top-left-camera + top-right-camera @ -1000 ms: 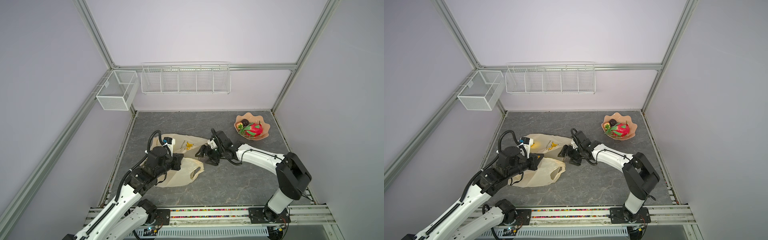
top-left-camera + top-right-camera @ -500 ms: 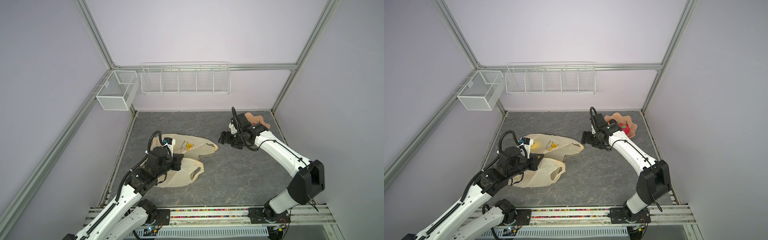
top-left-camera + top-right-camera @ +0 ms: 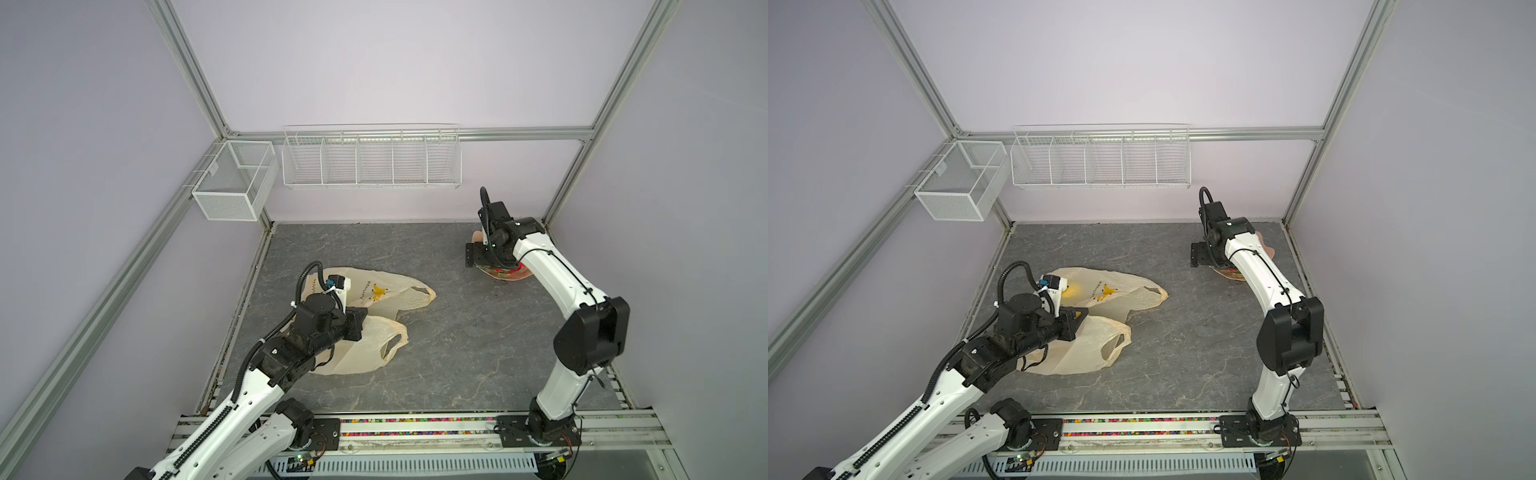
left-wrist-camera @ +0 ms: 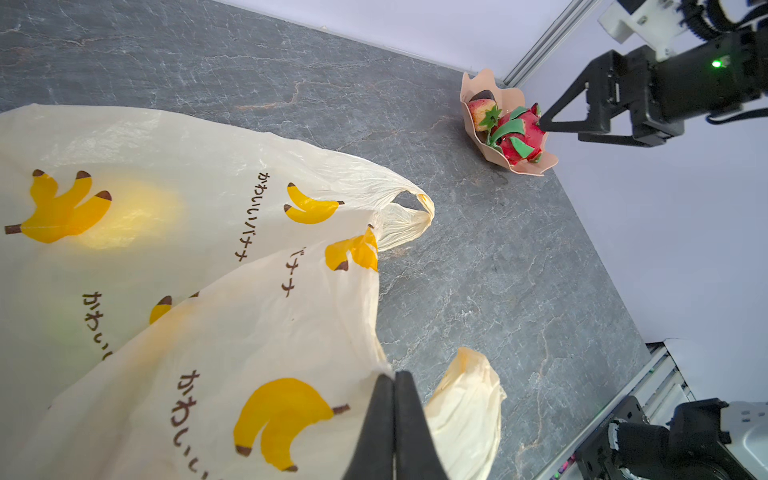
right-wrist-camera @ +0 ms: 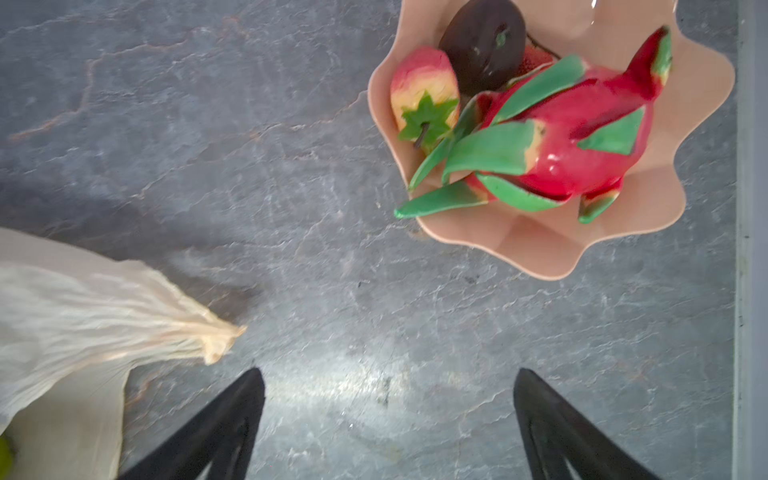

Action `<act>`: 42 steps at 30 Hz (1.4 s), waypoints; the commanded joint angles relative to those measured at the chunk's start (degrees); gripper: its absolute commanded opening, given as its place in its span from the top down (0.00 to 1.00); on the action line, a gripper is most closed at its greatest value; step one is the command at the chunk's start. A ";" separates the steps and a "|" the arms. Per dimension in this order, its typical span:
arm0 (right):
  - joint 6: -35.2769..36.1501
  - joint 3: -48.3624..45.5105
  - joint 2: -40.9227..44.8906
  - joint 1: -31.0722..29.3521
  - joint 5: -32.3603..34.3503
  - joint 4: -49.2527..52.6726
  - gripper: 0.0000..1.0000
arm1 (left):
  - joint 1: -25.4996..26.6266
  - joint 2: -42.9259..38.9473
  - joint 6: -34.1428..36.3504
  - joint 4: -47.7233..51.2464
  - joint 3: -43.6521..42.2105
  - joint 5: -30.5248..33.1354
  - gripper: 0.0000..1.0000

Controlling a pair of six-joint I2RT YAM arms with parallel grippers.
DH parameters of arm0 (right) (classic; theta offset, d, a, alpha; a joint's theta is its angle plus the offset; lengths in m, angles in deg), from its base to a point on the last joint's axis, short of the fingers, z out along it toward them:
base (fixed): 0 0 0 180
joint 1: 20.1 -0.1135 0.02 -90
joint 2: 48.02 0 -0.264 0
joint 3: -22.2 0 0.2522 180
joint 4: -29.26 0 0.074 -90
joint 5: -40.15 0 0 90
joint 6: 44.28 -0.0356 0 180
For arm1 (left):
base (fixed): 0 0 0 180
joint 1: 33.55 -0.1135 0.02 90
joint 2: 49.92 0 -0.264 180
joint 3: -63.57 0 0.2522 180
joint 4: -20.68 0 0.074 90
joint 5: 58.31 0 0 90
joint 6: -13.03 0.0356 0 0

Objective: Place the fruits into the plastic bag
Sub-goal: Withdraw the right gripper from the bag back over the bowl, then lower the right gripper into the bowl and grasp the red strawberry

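The left end effector (image 4: 394,376) pinches plastic bag (image 4: 166,166) — right end effector (image 5: 389,372) spread wide.

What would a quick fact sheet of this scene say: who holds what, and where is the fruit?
left gripper: shut, pinching an edge of the plastic bag
right gripper: open, empty, over the tabletop beside the peach scalloped bowl
in the bowl: dragon fruit, strawberry, dark brown fruit
in the bag: a yellow shape shows through the plastic
bag position: lying on the tabletop, apart from the bowl
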 commanded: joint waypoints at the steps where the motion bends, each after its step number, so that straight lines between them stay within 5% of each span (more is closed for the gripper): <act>1: 4.89 6.13 -5.47 1.25 3.64 2.05 0.00 | -0.13 -0.17 -0.80 -0.82 0.03 -0.06 1.00; 16: 5.49 37.81 -31.21 5.43 1.96 7.64 0.18 | -0.13 -0.50 -1.22 0.84 0.58 0.30 1.00; 42: 4.33 38.65 -36.73 7.89 -3.23 6.67 0.29 | -0.13 -0.35 -1.23 1.06 0.23 0.55 1.00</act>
